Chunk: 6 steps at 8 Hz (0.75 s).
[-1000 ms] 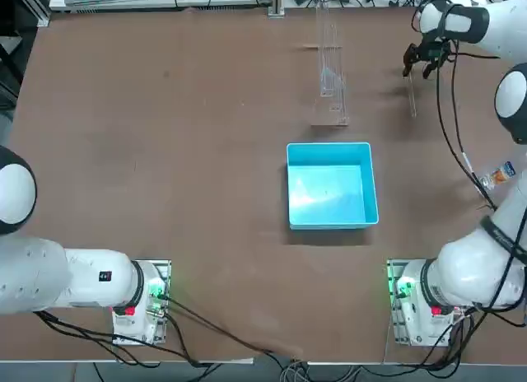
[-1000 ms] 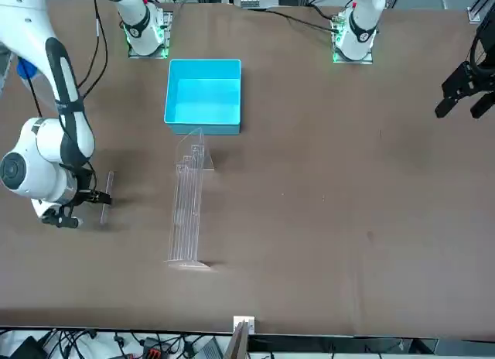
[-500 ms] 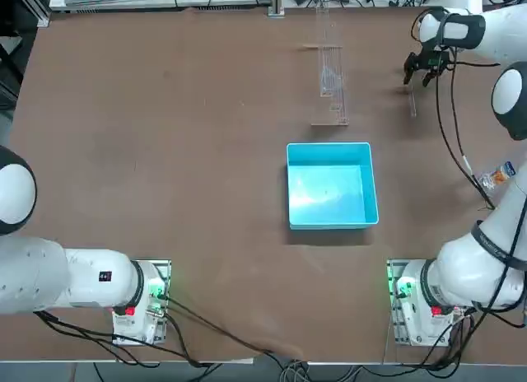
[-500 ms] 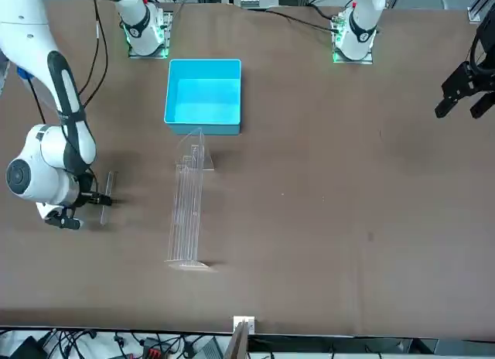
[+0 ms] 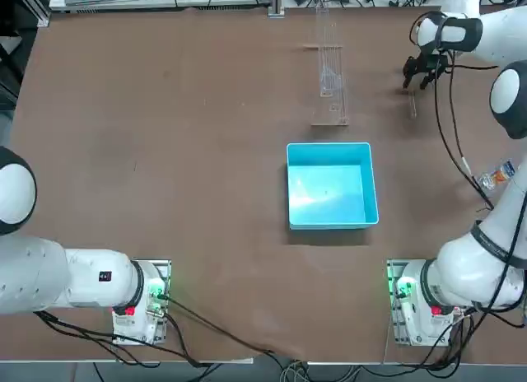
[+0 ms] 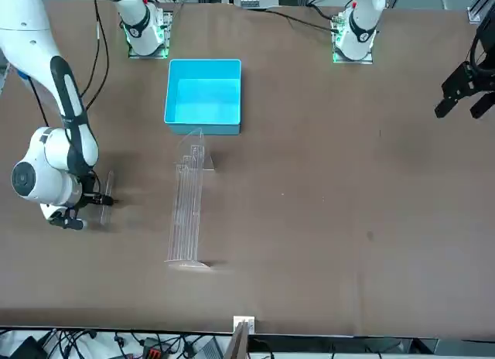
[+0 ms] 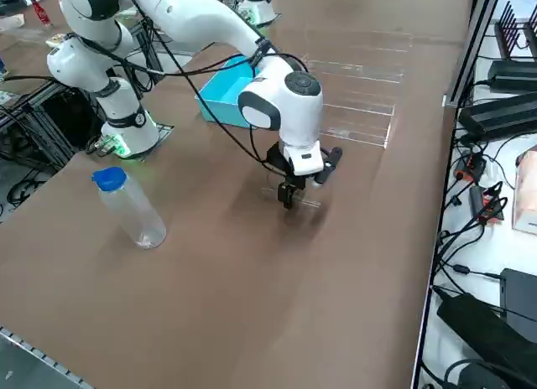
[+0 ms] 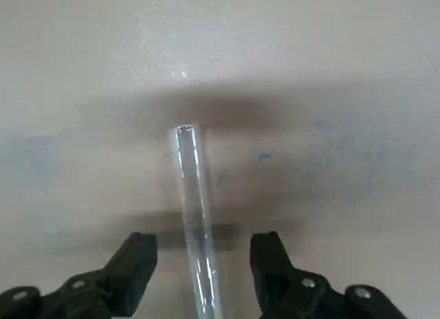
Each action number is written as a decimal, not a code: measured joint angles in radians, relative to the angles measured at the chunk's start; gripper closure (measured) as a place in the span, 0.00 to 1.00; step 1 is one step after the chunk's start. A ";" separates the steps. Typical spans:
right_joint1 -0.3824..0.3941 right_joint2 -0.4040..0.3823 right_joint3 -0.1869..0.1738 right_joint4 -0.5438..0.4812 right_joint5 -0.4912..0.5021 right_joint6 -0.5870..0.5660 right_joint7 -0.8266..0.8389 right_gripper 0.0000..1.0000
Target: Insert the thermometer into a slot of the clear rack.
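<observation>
The right arm reaches out over the counter (image 5: 206, 176), bent at its joints, with the right gripper (image 8: 203, 264) low above the surface and its fingers pointing down. The fingers stand apart, one on each side of the thermometer (image 8: 196, 216), a slim clear rod that lies between them; neither finger touches it, and its far end runs out past their tips. Compared with the earlier front view, the gripper has shifted slightly toward the clear rack (image 6: 188, 208), and the arm's bend has moved with it, while the rod, the rack and the blue bin (image 6: 203, 96) are where they were. The rack lies on the robot's left side of the fingers, apart from them; the bin is also to that side, nearer the robot's bases than the fingers are.
</observation>
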<state>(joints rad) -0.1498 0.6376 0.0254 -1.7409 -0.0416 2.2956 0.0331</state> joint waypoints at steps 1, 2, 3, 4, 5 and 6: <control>0.000 0.000 0.000 -0.022 0.000 0.038 0.000 0.18; 0.000 0.001 0.001 -0.040 0.000 0.060 0.000 0.18; 0.000 0.001 0.001 -0.047 -0.001 0.067 -0.001 0.20; 0.000 0.000 0.001 -0.049 -0.001 0.068 -0.001 0.22; 0.000 0.000 0.001 -0.049 -0.001 0.068 -0.001 0.25; 0.000 0.000 0.001 -0.049 -0.001 0.068 -0.001 0.35</control>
<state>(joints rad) -0.1496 0.6381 0.0266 -1.7899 -0.0422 2.3639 0.0319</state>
